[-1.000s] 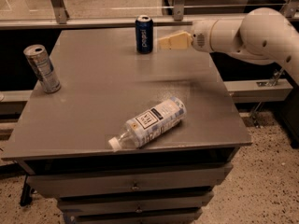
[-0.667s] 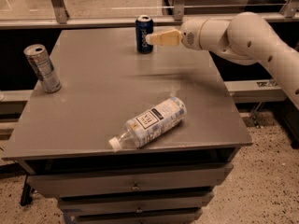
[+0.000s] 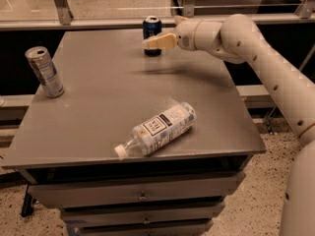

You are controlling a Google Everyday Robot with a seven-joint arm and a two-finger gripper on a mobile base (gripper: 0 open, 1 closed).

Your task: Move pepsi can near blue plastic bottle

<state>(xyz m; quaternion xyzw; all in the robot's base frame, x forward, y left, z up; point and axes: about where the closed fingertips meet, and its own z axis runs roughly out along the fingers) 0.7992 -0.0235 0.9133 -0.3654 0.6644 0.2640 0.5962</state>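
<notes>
The pepsi can [image 3: 151,25] stands upright at the table's far edge, dark blue with a silver top. My gripper [image 3: 157,42] reaches in from the right and sits right at the can's lower half, partly covering it in this view; I cannot tell whether it touches the can. The blue plastic bottle [image 3: 158,128] lies on its side near the table's front edge, white cap pointing front-left, well in front of the can.
A silver-grey slim can [image 3: 45,72] stands upright at the table's left edge. The grey table [image 3: 98,107] has drawers below its front. A rail with posts runs behind the far edge. My white arm [image 3: 266,68] spans the right side.
My gripper has moved left along the far edge, from beside the pepsi can to right at it. The cans and the bottle have not moved.
</notes>
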